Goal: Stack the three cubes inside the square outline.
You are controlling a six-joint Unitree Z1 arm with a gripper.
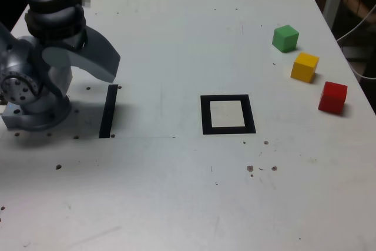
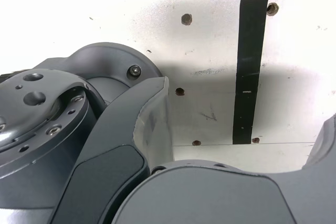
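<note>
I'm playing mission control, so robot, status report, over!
Gripper open, empty. Green cube, yellow cube, red cube unstacked, outside square outline. Nothing covering outline. Over.

The arm (image 1: 36, 77) is seen folded over its base at nine o'clock in the exterior view. The gripper (image 2: 236, 145) is held open, its jaws parted widely and nothing gripped between them.
</note>
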